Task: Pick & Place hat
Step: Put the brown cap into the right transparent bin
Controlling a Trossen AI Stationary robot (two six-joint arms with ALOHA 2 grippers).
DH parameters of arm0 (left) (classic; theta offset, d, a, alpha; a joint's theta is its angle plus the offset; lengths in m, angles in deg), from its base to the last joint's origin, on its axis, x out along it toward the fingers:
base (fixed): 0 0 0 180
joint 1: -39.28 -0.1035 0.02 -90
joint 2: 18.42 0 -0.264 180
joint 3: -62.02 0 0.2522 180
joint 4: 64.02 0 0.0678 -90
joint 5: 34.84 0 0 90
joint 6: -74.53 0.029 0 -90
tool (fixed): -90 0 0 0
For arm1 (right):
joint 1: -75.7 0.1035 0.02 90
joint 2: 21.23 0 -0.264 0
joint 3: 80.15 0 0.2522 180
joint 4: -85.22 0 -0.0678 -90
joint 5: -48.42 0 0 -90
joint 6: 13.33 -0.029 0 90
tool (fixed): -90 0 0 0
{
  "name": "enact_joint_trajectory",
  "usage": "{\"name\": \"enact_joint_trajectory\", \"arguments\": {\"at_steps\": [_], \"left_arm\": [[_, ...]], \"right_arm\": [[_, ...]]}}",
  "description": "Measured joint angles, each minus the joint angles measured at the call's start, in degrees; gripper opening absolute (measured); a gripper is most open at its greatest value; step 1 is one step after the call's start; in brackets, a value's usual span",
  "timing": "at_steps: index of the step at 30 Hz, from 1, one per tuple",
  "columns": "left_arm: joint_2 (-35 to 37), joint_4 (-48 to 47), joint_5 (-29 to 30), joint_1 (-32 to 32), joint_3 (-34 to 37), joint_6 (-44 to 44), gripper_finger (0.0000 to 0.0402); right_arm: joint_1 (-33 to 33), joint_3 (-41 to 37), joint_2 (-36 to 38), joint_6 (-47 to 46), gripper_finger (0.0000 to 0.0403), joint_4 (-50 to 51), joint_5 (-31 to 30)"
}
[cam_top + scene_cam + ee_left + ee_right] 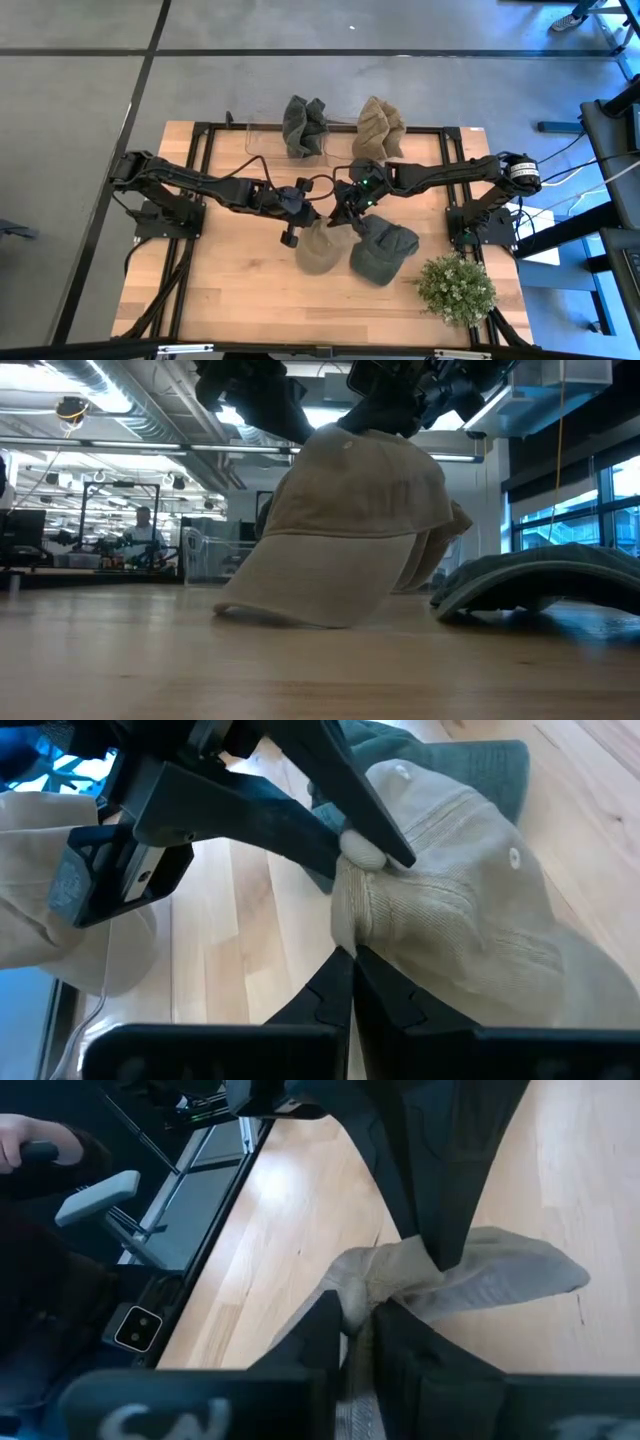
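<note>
A tan cap (pixel 320 250) sits mid-table, and in the low view its crown (pixel 350 520) rises under both grippers. My left gripper (pixel 306 216) comes in from the table's left. My right gripper (pixel 346 214) comes from the right. They meet above the cap, each shut on its cloth. A dark green cap (pixel 385 252) lies flat just right of the tan one and shows low at the right in the low view (pixel 540 585). No gripper touches it. My left gripper (pixel 352 978) pinches a bunched fold of the tan cap's crown (pixel 352 920) between its two fingers, slanting down from the table's left. The crown is drawn up under the fingers while the brim's edge (pixel 285 615) rests on the table. My right gripper (pixel 358 1322) pinches the same gathered fold of crown cloth (pixel 365 1275) between its fingers, slanting down from the table's right, close against the left gripper's fingers (pixel 440 1220). The cloth bunches at the hold and spreads out beyond it.
At the far edge a clear bin (pixel 262 135) stands beside another dark green cap (pixel 304 125) and another tan cap (pixel 378 128). A small potted plant (pixel 456 288) stands at the near right corner. Bare wood (pixel 230 290) lies near and left of the caps.
</note>
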Motion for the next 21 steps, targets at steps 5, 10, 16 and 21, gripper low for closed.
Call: {"name": "enact_joint_trajectory", "arguments": {"at_steps": [5,10,16,21], "left_arm": [[0.0,0.5,0.0,0.0,0.0,0.0,0.0008],[0.0,0.6,0.1,0.0,0.0,1.6,0.0018],[0.0,0.6,3.7,0.0,0.0,0.1,0.0048],[1.2,-3.9,7.4,0.0,0.0,-1.0,0.0089]], "right_arm": [[0.0,0.0,0.0,0.2,0.0037,0.0,0.0],[0.0,0.0,0.0,-0.1,0.0038,-0.1,-1.6],[0.0,0.0,0.0,-0.1,0.0038,-0.1,-3.1],[0.0,0.0,0.0,-0.6,0.0037,0.0,-3.3]]}}
